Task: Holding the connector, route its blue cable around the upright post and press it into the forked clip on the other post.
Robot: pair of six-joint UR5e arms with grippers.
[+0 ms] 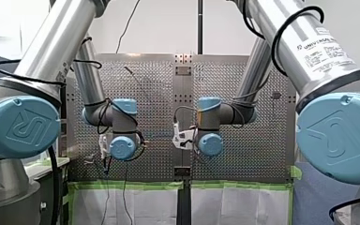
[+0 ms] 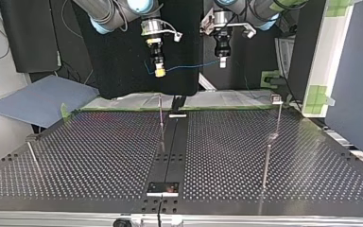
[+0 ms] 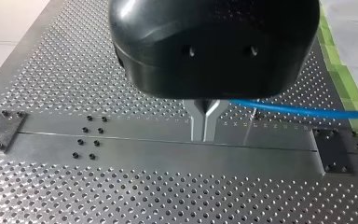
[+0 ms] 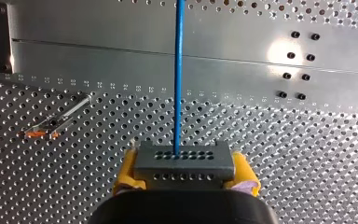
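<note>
Right wrist view showed my right hand (image 4: 185, 170) with yellow pads (image 4: 127, 171) clamped on the grey connector (image 4: 184, 161), its blue cable (image 4: 179, 74) running straight ahead above the surface (image 4: 307, 140). My left hand (image 3: 204, 127) had its metal fingers (image 3: 197, 122) pinched together on that cable.

A robotics lab, judging by its perforated table (image 2: 75, 156).
</note>
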